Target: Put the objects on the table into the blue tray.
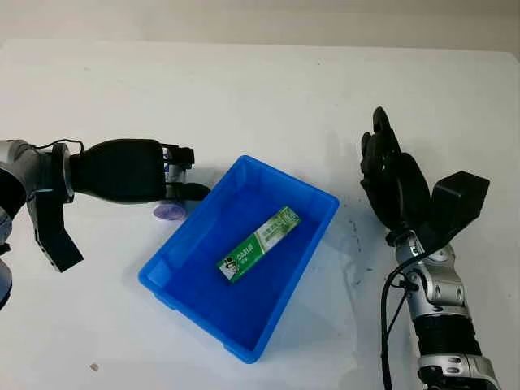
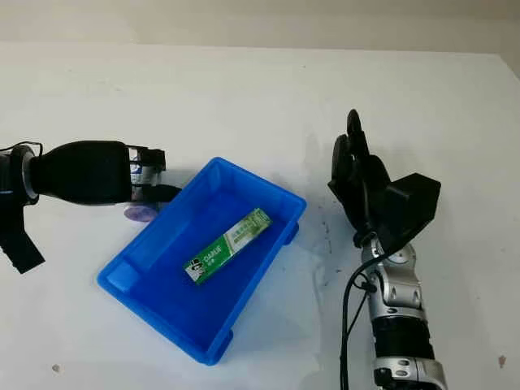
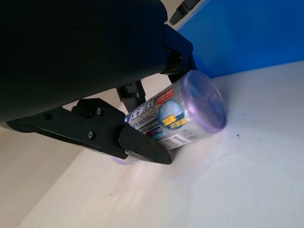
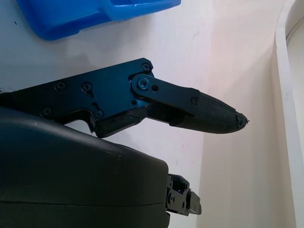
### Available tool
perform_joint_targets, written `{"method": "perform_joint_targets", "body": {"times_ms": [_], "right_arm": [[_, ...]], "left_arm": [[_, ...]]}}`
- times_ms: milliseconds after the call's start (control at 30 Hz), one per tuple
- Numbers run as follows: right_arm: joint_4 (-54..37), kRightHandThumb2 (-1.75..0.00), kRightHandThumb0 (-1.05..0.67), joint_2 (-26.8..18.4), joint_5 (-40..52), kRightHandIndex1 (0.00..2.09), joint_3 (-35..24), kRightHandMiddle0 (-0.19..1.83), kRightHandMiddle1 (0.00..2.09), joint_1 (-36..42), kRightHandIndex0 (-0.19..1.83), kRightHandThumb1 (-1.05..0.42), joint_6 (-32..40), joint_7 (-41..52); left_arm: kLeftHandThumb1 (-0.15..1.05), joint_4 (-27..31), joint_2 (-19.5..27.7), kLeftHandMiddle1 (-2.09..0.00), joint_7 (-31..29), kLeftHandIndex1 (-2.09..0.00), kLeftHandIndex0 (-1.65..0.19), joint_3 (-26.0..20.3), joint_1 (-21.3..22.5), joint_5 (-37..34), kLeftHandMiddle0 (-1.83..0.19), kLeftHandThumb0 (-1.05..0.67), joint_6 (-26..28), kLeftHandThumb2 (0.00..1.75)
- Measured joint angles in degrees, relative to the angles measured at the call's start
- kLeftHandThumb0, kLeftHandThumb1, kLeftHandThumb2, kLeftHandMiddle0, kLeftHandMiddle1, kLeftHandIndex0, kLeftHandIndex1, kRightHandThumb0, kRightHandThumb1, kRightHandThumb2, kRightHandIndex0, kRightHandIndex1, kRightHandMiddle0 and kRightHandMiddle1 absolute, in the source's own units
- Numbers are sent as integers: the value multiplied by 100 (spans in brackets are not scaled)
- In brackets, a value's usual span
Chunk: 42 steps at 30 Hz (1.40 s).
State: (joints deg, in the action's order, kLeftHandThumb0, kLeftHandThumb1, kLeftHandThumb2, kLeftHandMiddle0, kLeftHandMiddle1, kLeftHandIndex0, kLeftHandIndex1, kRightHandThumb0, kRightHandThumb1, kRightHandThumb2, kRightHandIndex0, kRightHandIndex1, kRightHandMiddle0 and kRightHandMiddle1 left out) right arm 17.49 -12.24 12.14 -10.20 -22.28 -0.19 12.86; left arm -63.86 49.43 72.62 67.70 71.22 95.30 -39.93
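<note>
Green toothpaste box point(image 1: 258, 244) already in blue tray point(image 1: 313, 244); purple-lidded jar point(image 3: 187, 111) left, gripped in left hand point(image 1: 166, 180) fingers, touching table just outside tray's near wall. Right hand point(image 1: 388, 166) open, holding nothing, w/ tray well off to its side.

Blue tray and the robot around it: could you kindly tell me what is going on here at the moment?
The left robot hand is closed around a small purple-lidded container lying on the white table, right beside the blue tray. The container is not yet in the tray. A green box already lies inside the tray. The right robot hand is open, on the tray's other side, holding nothing.
</note>
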Motion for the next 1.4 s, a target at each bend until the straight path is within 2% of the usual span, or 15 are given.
{"method": "perform_joint_targets", "body": {"times_ms": [233, 367, 433, 467, 500, 567, 667, 800, 900, 1000, 1033, 1133, 1267, 1333, 1400], "right_arm": [[80, -67, -76, 0, -9, 0, 0, -19, 0, 0, -19, -105, -32, 50], [154, -65, -76, 1, -11, 0, -1, -19, 0, -1, -19, -105, -62, 53], [177, -65, -77, 0, -15, 0, -2, -19, 0, -4, -19, -105, -104, 61], [193, -65, -77, 0, -22, 0, 0, -19, 0, -7, -19, -105, -129, 73], [219, -65, -77, -2, -29, 0, -1, -19, 0, -11, -19, -105, -141, 79], [275, -64, -77, -2, -39, 0, 0, -19, 0, -19, -19, -105, -146, 77], [295, -64, -78, -1, -42, 0, 5, -19, 0, -28, -19, -105, -167, 80], [294, -63, -77, -2, -35, 0, 4, -19, 0, -31, -19, -105, -176, 103], [291, -63, -77, -1, -39, 0, 4, -19, 0, -31, -19, -105, -176, 87], [288, -63, -76, 2, -30, 0, -1, -19, 0, -30, -19, -105, -176, 59], [288, -63, -76, 1, -27, 0, -4, -19, 0, -28, -19, -105, -176, 65], [286, -63, -76, -4, -23, 0, -9, -19, 0, -27, -19, -105, -175, 82], [288, -63, -77, -4, -21, 0, -7, -19, 0, -30, -19, -105, -175, 113], [288, -63, -76, -4, -27, 0, -1, -19, 0, -32, -19, -105, -175, 117], [288, -63, -76, -4, -27, 0, -2, -19, 0, -34, -19, -105, -175, 120]], "left_arm": [[105, -69, 2, -209, -273, -209, -43, -113, 32, -284, -81, -48, 220, 19], [105, -83, 44, -209, -839, -209, -27, -287, 39, -561, -61, -46, 251, 13], [105, -107, 114, -209, -1362, -189, -21, -456, 42, -758, -48, -42, 388, 19], [105, -112, 173, -209, -1568, -164, -25, -531, 42, -827, -50, -41, 519, 18], [105, -125, 231, -209, -1714, -163, -27, -614, 42, -909, -50, -39, 627, 18], [105, -200, 294, -209, -2052, -191, -19, -902, 45, -1237, -48, -36, 779, 16], [105, -313, 324, -206, -2893, -180, -16, -1545, 70, -2095, -27, -35, 697, 14], [105, -183, 354, -209, -3904, -201, -15, -2484, 46, -3260, -29, -37, 671, 22], [105, 371, 390, -205, -4487, -195, -10, -3209, -22, -4086, -32, -36, 734, 25], [105, 1018, 443, -176, -5120, -139, -31, -3844, -178, -4808, -44, -32, 688, 19], [105, 1279, 466, -174, -5380, -135, -37, -4037, -284, -5048, -48, -31, 662, 17], [105, 2409, 516, -192, -6328, -171, -33, -4589, -831, -5778, -45, -29, 753, 18], [105, 4073, 454, -192, -7873, -175, -23, -5109, -1704, -7000, -40, -28, 1266, 26], [105, 4958, 359, -191, -8781, -163, -20, -5344, -2107, -7773, -34, -29, 1955, 30], [105, 5771, 204, -201, -9664, -176, -18, -5539, -2351, -8603, -36, -29, 2849, 33]]}}
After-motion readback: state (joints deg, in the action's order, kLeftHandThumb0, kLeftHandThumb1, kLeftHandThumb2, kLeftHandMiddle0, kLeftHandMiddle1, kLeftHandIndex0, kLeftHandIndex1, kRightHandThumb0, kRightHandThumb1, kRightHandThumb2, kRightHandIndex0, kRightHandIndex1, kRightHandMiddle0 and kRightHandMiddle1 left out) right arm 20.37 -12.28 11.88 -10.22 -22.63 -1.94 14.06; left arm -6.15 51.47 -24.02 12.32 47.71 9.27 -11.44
